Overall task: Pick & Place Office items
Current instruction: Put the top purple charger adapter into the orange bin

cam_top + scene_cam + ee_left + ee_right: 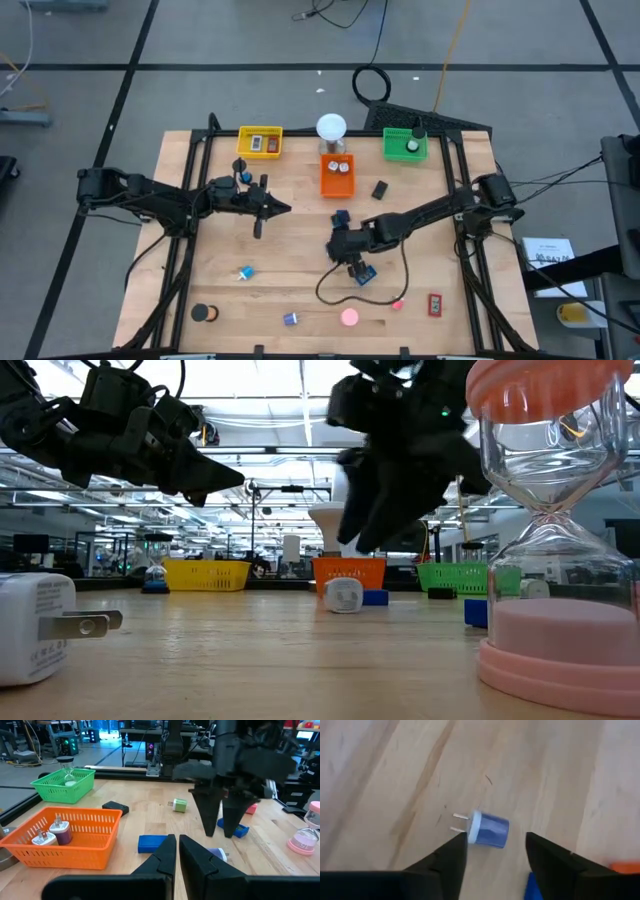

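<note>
A small blue plug adapter [489, 830] with a white face and two prongs lies on its side on the wooden table; it also shows in the left wrist view [217, 854]. My right gripper [496, 847] is open and points down just above it, a finger on either side, touching nothing; in the high view it is at the table's middle [350, 258]. A blue block [366, 272] lies right beside it. My left gripper [283, 208] is shut and empty, held level above the table left of the middle, pointing toward the right gripper.
An orange tray [337, 178] holding plugs, a yellow tray [260, 142], a green tray [405, 146] and a white globe lamp [331, 127] stand along the far edge. A black cable [345, 290], pink hourglass [349, 318], black roll [205, 313] and red block [435, 303] lie near the front.
</note>
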You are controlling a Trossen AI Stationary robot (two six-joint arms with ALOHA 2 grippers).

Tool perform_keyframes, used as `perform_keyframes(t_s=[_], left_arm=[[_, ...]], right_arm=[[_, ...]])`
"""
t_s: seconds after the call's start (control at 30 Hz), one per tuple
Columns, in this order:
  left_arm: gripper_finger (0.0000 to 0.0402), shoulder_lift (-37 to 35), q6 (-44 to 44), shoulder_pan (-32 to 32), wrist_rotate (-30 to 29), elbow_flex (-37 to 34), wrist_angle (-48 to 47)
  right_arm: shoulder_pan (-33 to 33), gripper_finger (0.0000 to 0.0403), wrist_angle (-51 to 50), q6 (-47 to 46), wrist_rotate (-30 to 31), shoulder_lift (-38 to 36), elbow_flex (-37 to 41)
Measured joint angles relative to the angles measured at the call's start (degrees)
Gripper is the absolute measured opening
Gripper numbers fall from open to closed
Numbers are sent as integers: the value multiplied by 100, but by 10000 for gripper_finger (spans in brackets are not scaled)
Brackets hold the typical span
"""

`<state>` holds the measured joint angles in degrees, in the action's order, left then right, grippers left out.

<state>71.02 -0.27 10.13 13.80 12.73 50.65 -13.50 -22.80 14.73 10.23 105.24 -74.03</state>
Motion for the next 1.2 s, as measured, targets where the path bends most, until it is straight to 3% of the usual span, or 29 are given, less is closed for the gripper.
perform_keyframes(t_s=[0.2,0.47,0.8,1.2], left_arm=[[26,0,0,0,1,0,0],[26,0,-2,0,0,0,0],[26,0,0,2,1,0,-2],[26,0,-1,1,0,0,-2]], right_arm=[[-23,238,-645,1609,-1,506,-715],[-46,233,-905,2584,14,894,-915],[-43,222,-808,2566,0,1035,-915],[74,155,-870,701,-280,1035,-913]])
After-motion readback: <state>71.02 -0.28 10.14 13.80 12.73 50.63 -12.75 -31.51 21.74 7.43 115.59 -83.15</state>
